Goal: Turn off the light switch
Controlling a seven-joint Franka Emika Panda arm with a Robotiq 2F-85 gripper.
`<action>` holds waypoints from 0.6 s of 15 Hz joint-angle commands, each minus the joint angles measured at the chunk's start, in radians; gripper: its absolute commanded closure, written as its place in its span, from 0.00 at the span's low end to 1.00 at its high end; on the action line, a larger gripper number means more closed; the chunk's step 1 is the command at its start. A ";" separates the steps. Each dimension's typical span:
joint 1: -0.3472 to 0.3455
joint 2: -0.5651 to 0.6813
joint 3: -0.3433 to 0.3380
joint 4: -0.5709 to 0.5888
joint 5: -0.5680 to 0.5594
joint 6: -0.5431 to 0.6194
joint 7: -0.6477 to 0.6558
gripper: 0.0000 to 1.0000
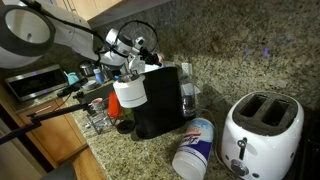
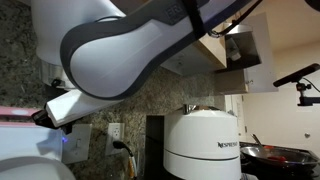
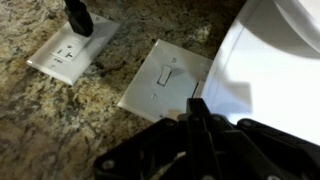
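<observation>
Pointing at the light switch (image 3: 145, 95), the gripper (image 3: 196, 108) is held closed and empty, presumably so a toggle (image 3: 168, 73) can be pushed

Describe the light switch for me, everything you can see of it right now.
The light switch is a pale rectangular plate, plastic by its look, with two small toggles side by side, one partly hidden. It sits flat on the speckled granite wall, tilted in the wrist view, beside a double outlet. A white appliance hides one corner. The shut gripper points at the plate's near edge, short of the toggles; contact cannot be told, nor which way either toggle is flipped.
</observation>
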 commanded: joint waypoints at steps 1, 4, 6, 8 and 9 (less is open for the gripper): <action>0.050 -0.119 -0.034 -0.188 -0.067 0.064 0.067 1.00; 0.092 -0.183 -0.064 -0.294 -0.133 0.105 0.135 1.00; 0.126 -0.232 -0.090 -0.370 -0.189 0.128 0.191 1.00; 0.169 -0.287 -0.125 -0.452 -0.264 0.152 0.252 1.00; 0.188 -0.312 -0.139 -0.488 -0.299 0.160 0.284 1.00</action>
